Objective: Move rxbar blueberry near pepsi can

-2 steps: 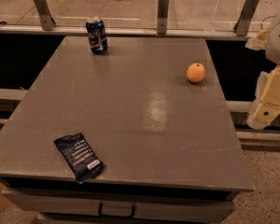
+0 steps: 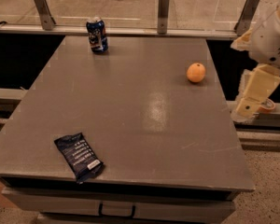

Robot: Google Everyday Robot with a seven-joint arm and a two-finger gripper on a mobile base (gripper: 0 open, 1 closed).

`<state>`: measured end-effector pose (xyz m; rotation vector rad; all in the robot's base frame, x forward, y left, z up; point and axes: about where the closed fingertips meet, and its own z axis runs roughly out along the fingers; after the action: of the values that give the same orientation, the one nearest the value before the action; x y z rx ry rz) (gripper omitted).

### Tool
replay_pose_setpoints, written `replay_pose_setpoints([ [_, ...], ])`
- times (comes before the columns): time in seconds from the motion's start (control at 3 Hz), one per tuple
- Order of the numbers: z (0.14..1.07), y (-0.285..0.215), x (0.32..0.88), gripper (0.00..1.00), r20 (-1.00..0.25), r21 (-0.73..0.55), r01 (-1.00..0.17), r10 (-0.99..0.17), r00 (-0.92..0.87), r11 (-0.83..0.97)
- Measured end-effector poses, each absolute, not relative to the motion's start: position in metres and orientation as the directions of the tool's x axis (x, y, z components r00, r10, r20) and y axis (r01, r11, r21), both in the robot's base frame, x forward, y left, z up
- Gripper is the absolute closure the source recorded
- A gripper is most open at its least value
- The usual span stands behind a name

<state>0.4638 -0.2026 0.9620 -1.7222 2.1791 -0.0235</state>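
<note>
Pincer [image 2: 252, 99] edged leftward at right edge, fully open | rxbar blueberry [image 2: 79, 157] lower left, pepsi can [image 2: 97, 34] upper left, unmoved | advised: grip it across width.

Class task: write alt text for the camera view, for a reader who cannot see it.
A grey table holds a navy rxbar blueberry at its near left, an upright pepsi can far left and an orange at right. The robot's pincer hangs beyond the table's right edge.
</note>
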Motion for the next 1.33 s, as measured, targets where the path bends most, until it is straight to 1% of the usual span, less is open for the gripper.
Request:
replay_pose_setpoints([
  [0.33, 0.927, -0.141, 0.487, 0.00, -0.379, -0.165, -0.960, -0.913, -0.151, 0.227],
  [0.67, 0.912, -0.071, 0.493, 0.00, -0.457, -0.117, -0.973, -0.881, -0.125, 0.199],
  [1.33, 0.910, -0.063, 0.489, 0.00, -0.471, -0.101, -0.975, -0.873, -0.127, 0.196],
])
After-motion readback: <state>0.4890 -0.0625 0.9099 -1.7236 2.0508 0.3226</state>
